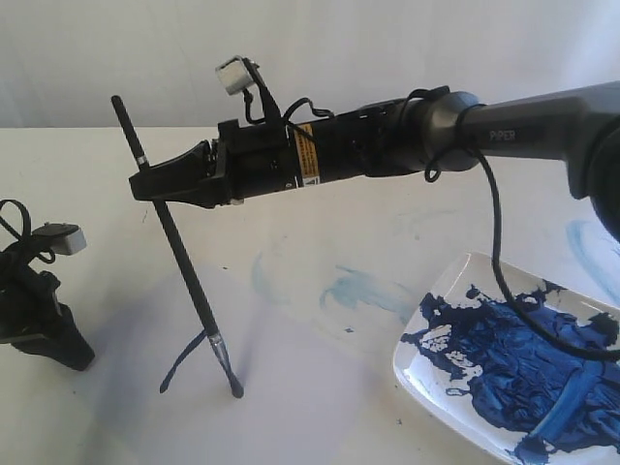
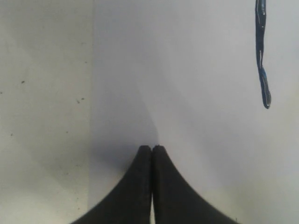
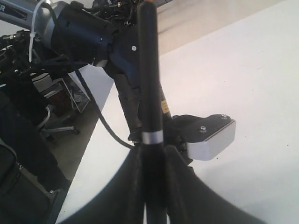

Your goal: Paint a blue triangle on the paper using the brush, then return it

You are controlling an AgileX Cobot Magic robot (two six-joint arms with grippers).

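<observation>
Right gripper pinching brush high on handle, tip touching paper. Use light pressure, drag straight. Left gripper pressed together.

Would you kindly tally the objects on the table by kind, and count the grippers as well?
brush: 1
paper: 1
plate: 1
grippers: 2, the left gripper and the right gripper
Total: 5
</observation>
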